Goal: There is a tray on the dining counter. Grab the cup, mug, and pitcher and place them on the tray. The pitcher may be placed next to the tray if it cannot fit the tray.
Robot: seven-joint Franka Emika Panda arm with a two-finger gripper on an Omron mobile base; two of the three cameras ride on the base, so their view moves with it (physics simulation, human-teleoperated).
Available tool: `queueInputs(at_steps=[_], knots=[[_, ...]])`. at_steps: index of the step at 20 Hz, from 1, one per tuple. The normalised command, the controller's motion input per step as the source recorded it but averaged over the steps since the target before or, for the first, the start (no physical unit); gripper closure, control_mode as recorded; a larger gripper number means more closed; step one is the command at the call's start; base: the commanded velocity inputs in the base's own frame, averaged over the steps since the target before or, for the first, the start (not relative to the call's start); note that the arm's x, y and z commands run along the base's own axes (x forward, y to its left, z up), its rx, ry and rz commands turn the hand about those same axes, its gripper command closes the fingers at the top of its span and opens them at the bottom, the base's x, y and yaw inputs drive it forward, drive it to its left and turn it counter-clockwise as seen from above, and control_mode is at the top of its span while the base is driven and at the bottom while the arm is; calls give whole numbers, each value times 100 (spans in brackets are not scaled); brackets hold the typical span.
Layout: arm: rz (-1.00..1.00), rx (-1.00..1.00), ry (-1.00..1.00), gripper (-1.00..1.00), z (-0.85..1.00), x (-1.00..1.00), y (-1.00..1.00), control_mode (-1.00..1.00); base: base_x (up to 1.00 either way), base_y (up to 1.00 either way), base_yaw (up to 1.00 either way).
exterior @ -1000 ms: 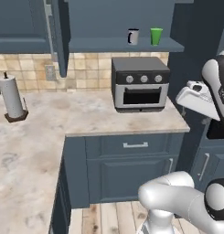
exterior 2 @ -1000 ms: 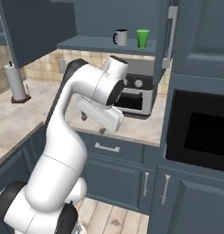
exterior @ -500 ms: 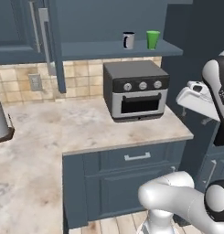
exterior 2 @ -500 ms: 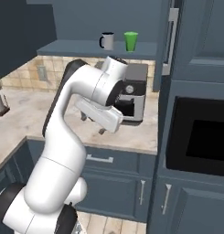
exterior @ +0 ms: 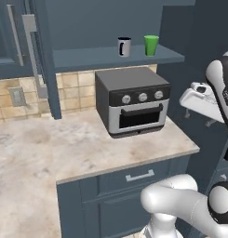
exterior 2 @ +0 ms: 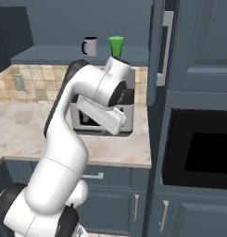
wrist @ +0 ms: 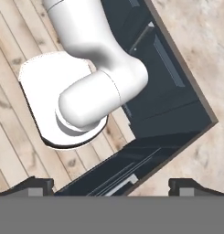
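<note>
Left base view: mug and green cup side by side on blue shelf, above grey toaster oven on marbled worktop.

Right base view: same mug and cup on shelf, arm in front of oven.

Hand view: gripper pointing down over wooden floor and dark cabinet corner, fingertips spread wide, nothing between them.
</note>
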Motion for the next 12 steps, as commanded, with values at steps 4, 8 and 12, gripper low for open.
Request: queueInputs(at_steps=[4, 8, 12], knots=[[0, 0, 0, -100, 0, 0, 0, 100, 32, 32, -18], [0, 0, 0, -100, 0, 0, 0, 100, 36, 27, -16], [0, 0, 0, -100, 0, 0, 0, 100, 38, 20, -14]])
